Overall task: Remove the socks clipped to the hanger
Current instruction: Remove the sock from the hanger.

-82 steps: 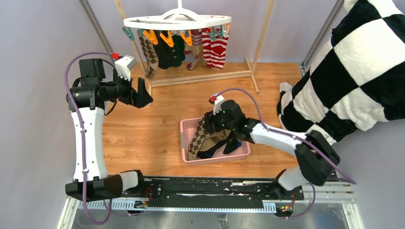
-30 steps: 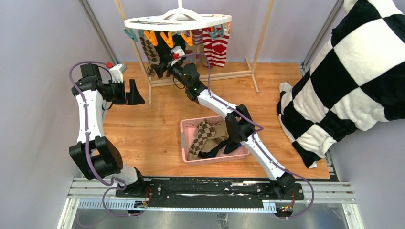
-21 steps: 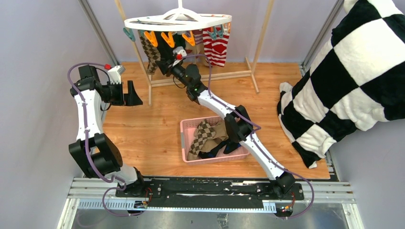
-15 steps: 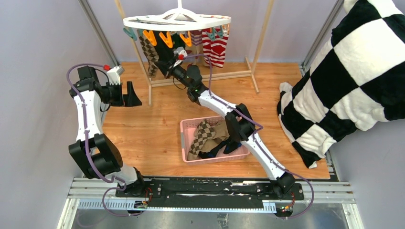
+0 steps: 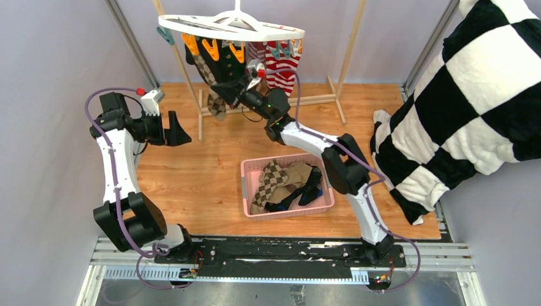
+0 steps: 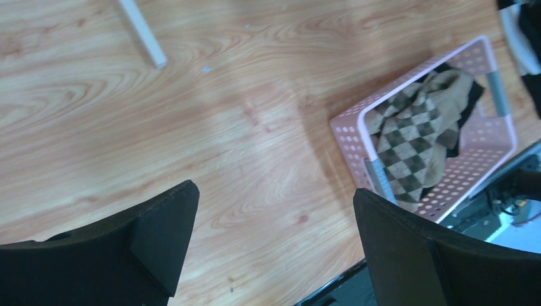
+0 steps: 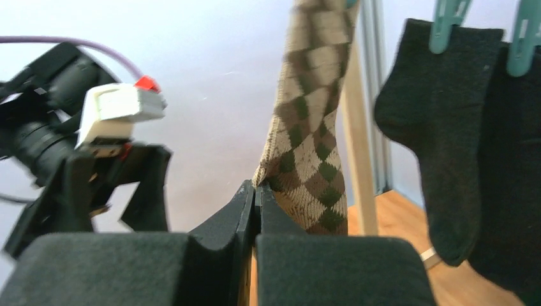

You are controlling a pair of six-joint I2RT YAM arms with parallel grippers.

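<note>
The white oval hanger [image 5: 229,25] hangs tilted at the back, with orange clips [image 5: 209,48] and teal ones. Clipped to it are a brown argyle sock [image 5: 212,76], dark socks [image 7: 440,146] and a red-and-white striped sock [image 5: 285,64]. My right gripper [image 5: 226,95] is raised under the hanger's left side. In the right wrist view it [image 7: 255,191] is shut on the lower left edge of the argyle sock [image 7: 306,146]. My left gripper [image 5: 177,131] is open and holds nothing. It hovers [image 6: 274,217] over bare wood, left of the hanger.
A pink slotted basket [image 5: 245,185] in mid-table holds an argyle sock [image 6: 408,140] and other socks. The wooden rack frame [image 5: 274,102] stands under the hanger. A big black-and-white checkered cloth [image 5: 472,95] fills the right side.
My right gripper has shut on the argyle sock and drawn back to the right. The hanger has tipped and swung left. The left arm has barely shifted.
</note>
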